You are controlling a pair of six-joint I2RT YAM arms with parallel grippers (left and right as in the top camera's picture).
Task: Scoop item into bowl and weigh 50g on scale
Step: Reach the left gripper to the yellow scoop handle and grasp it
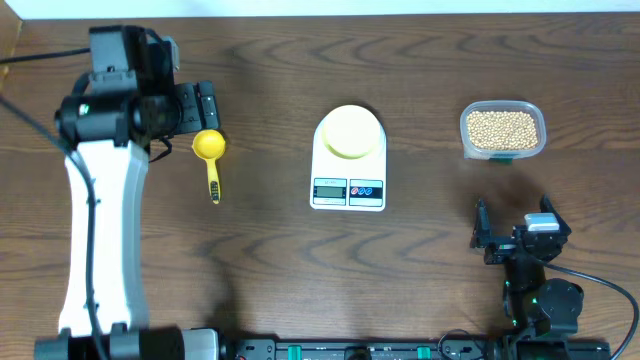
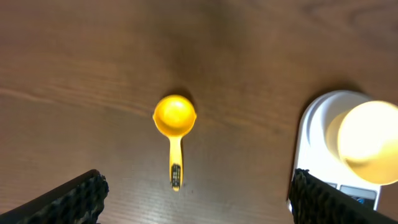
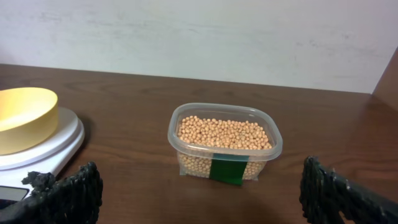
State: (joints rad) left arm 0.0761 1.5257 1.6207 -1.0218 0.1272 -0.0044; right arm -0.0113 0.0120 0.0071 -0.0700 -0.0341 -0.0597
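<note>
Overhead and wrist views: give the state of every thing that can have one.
bowl, empty, sitting on the scale
scale, display too small to read
tub, lidless, full of beans
scoop, empty, ungripped
left claw, open, holding nothing
right claw, open, holding nothing

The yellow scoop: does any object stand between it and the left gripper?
Nothing visible does. The left gripper is open high above the scoop, which lies alone on the bare table. The scale with the bowl on it stands off to one side, apart from the scoop.
</note>
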